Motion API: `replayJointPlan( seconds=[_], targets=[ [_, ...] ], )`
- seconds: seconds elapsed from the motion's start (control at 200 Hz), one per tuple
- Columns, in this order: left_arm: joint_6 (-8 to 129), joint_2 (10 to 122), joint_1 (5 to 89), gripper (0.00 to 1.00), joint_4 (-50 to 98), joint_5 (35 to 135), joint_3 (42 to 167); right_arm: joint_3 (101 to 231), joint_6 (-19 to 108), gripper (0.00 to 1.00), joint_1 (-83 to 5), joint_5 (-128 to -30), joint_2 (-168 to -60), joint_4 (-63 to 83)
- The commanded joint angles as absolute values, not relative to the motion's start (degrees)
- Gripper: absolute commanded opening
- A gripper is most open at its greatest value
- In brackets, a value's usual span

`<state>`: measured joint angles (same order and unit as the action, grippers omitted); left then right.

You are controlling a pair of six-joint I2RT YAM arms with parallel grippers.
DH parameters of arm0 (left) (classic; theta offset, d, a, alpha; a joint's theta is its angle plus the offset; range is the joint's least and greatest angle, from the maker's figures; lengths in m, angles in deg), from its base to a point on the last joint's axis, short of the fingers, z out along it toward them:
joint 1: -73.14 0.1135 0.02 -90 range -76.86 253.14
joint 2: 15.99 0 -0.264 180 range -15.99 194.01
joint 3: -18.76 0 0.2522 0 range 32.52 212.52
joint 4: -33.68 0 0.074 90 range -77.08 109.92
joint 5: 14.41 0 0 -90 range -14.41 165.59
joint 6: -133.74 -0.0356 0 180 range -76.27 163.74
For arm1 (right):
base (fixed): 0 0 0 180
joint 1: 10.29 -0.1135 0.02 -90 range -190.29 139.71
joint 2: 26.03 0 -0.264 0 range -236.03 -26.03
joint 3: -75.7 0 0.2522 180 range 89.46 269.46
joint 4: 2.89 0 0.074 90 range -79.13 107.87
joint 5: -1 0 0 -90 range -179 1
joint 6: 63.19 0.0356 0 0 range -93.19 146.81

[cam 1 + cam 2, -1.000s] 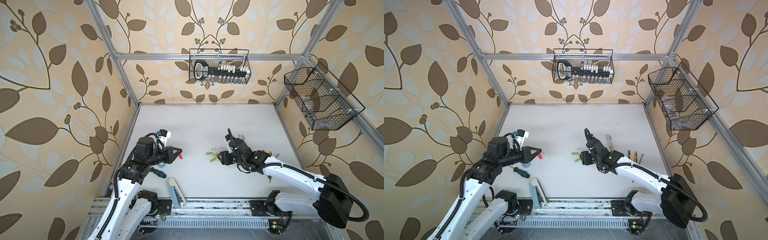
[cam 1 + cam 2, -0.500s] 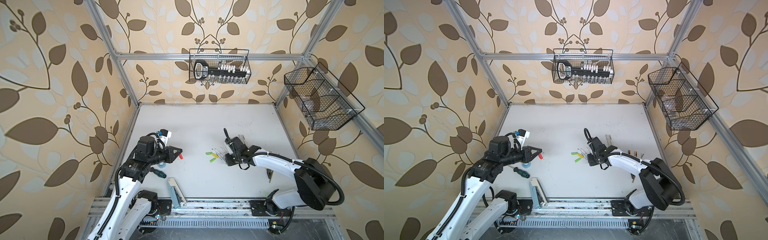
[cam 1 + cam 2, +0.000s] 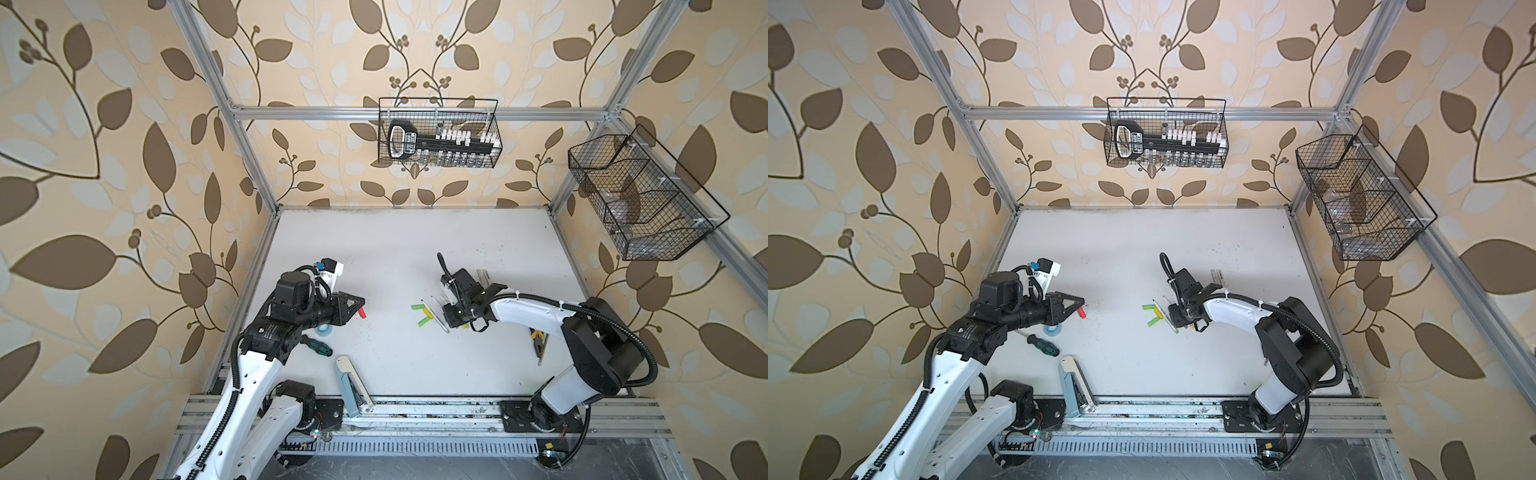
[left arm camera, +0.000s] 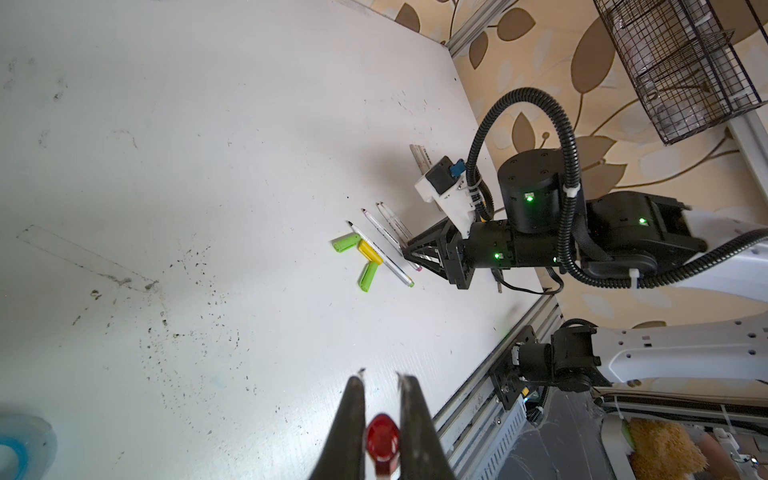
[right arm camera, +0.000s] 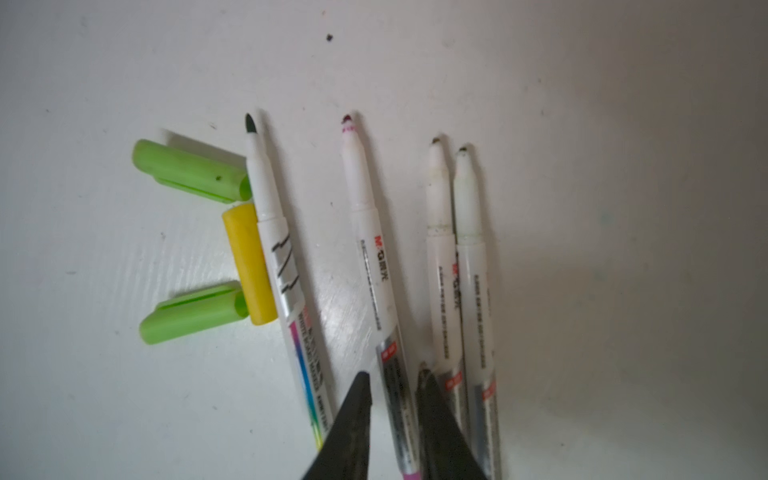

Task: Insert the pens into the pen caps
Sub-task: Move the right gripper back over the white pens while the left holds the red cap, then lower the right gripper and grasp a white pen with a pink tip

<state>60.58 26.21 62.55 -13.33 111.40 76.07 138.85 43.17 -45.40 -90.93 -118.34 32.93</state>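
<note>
While no pen wears a cap yet, you have one half of a first pairing in hand. Your left end effector [image 4: 381, 376] is pressed together on a red cap [image 4: 382, 442], which shows left of centre in a top view [image 3: 363, 313]. Your right end effector [image 5: 392, 376] is down among the pens just right of centre on the tabletop [image 3: 415, 241]. Its fingers sit either side of the pink-tipped pen [image 5: 368, 232], low on the barrel, and as far as the wrist view shows they are not yet pinching it.

Everything else is left to do. The black-tipped pen [image 5: 270, 232] and two pale-tipped pens [image 5: 440, 232] [image 5: 471, 249] lie bare on either side of the pink-tipped one. At the left of the right wrist view, a yellow cap [image 5: 248, 262] lies along the black-tipped pen's barrel. Two green caps [image 5: 189, 170] [image 5: 191, 313] butt up to it, all three empty. You have yet to bring the pink-tipped pen and the red cap together, and three more pairings follow.
</note>
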Motion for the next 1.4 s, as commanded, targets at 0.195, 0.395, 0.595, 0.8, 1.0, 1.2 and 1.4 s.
replayJointPlan(
  seconds=[0.195,0.395,0.595,0.8,1.0,1.2,1.4],
  targets=[
    [59.26,26.54,61.98,0.00,-13.17,113.12,78.48,140.61,41.27,0.23,-45.28,-91.28,-119.78,34.99],
    [59.29,26.79,61.94,0.00,-13.06,113.51,78.45,142.65,41.40,0.26,-46.68,-93.13,-122.77,35.54],
    [59.29,26.82,61.98,0.00,-12.95,113.82,78.42,145.32,42.89,0.20,-48.68,-96.03,-126.03,37.28],
    [60.08,27.32,61.98,0.00,-12.49,113.12,78.56,146.74,44.28,0.14,-49.38,-96.56,-123.27,37.89],
    [62.32,29.24,61.98,0.00,-5.54,116.62,79.69,146.12,43.95,0.13,-51.05,-95.88,-115.19,36.03],
    [62.60,31.89,61.98,0.00,-1.88,121.23,80.32,139.48,43.78,0.12,-54.77,-88.67,-103.58,28.08],
    [65.43,31.80,62.15,0.00,3.79,128.11,79.62,129.60,43.51,0.08,-62.41,-82.10,-93.17,13.01]
  ],
)
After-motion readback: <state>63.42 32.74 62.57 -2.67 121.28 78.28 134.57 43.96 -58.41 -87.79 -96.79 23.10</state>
